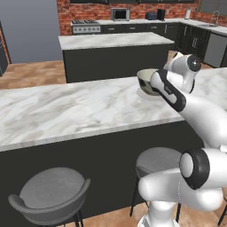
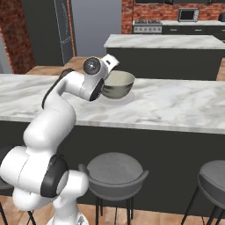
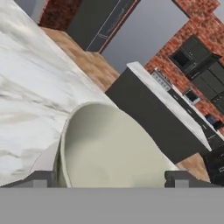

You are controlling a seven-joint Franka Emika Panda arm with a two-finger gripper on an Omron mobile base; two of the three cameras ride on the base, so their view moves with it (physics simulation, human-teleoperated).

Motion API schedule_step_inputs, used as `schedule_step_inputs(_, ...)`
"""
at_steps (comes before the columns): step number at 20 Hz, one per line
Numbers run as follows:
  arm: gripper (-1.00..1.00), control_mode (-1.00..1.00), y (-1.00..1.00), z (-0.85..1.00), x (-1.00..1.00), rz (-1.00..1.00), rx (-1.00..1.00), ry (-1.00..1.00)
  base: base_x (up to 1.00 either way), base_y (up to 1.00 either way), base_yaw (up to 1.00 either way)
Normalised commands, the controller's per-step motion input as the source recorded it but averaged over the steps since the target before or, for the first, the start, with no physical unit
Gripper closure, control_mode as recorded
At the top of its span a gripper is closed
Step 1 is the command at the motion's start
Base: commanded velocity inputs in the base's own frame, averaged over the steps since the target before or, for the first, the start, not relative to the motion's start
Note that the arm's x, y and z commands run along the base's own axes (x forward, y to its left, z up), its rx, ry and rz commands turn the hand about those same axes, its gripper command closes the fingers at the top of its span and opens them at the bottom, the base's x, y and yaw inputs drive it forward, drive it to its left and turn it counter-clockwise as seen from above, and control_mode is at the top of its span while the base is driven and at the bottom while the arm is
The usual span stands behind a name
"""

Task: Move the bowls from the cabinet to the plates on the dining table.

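Pincer [image 3: 109,177] spread wide, fingers straddling the grey-green bowl [image 3: 109,148] seated on its plate [image 2: 127,99]

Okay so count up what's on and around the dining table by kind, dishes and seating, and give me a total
Bowls: 1, the grey-green bowl sitting on a plate, on the dining table
Plates: 1, the pale plate under that bowl
Stools: 3 across both base views, one at the left, one in the middle, one at the right
Total: 5
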Motion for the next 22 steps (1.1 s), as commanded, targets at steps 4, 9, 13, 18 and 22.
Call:
schedule_step_inputs(4,-1.0,-1.0,0.04,0.63,-0.48,0.01,-0.14,-0.17,0.0,0.0,0.0)
schedule_step_inputs(9,-1.0,-1.0,-0.12,0.21,-0.91,0.0,-0.07,-0.09,0.0,0.0,0.0)
schedule_step_inputs(13,-1.0,-1.0,-0.1,0.09,-0.89,0.0,-0.07,-0.02,0.0,0.0,0.0)
schedule_step_inputs(18,-1.0,-1.0,-0.01,0.15,-0.79,-0.03,-0.11,0.0,0.0,0.0,0.0)
schedule_step_inputs(22,-1.0,-1.0,0.11,0.53,-0.16,-0.16,-0.11,-0.02,0.0,0.0,0.0)
